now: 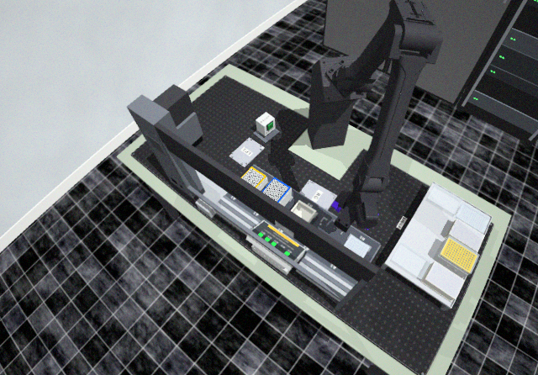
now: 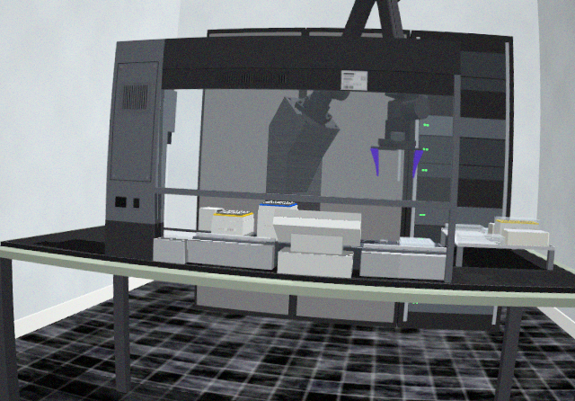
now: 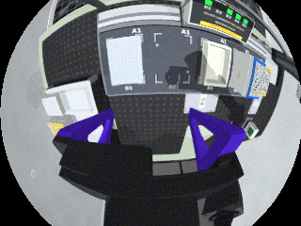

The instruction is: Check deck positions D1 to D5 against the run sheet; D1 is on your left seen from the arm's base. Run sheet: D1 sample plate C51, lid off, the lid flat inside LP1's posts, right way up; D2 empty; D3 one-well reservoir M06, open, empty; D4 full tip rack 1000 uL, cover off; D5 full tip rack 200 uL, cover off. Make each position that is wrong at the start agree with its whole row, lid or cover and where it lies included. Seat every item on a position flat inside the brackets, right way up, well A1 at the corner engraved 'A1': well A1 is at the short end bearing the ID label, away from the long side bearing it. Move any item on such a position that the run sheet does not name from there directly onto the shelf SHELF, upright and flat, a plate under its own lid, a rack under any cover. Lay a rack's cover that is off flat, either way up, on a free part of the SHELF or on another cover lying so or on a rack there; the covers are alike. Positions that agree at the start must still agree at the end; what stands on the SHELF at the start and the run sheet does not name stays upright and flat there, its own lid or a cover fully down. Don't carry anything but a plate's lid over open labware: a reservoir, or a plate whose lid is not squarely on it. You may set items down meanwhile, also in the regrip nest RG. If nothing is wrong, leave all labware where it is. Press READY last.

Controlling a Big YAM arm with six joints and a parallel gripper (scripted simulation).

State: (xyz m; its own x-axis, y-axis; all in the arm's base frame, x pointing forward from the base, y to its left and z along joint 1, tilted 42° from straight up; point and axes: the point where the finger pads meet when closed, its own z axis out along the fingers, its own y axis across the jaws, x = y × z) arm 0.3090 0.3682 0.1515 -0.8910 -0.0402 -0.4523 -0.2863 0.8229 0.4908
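Automated lab bench. Black perforated deck plate on pale green desk (image 1: 486, 319); dark gantry frame (image 2: 306, 57) spanning deck row; white-tipped racks with yellow (image 1: 253, 176) and blue rims (image 1: 276, 189); grey instrument cabinets with green lamps (image 1: 508, 58) seen behind.

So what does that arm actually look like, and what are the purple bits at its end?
The arm is one chain of boxy, matte dark grey, nearly black links with rounded joint housings; no cables or markings show on it. The purple bits are its gripper: two tapered violet fingers on a black crossbar, ending in points. In the wrist view they look like open triangular frames.
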